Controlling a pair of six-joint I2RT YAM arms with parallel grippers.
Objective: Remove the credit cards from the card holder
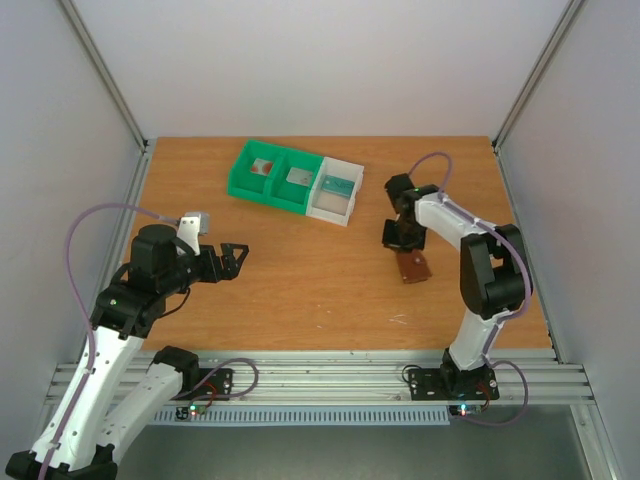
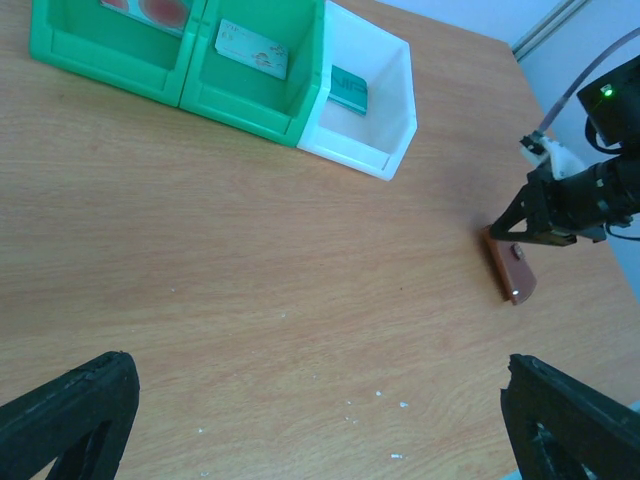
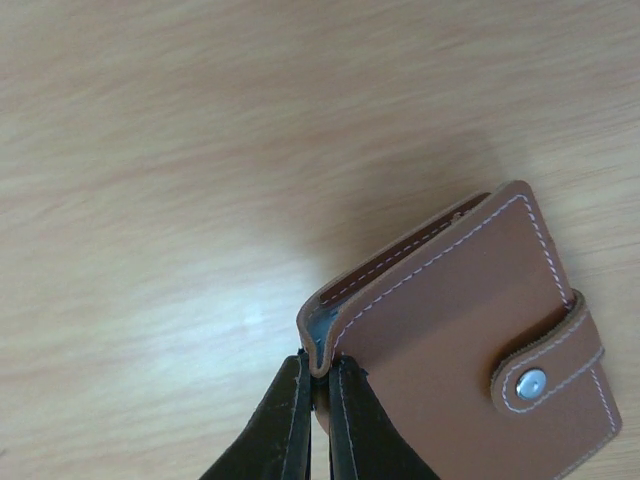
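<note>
Card holder point(image 3: 450, 330) pinched by right claw point(image 3: 318, 368), left claw point(image 1: 238, 260) spread, wooden table point(image 1: 300, 300), white walls point(image 1: 320, 60)

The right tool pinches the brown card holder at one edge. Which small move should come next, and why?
Probably bring the card holder across toward the open left tool. Its snap tab looks fastened, and the right tool is shut on one edge, so a second tool would likely have to lift the tab.

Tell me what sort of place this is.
Likely a robot lab workcell: two arms bolted to a metal rail at a wooden table, plain white panels around, plus plastic bins.
</note>
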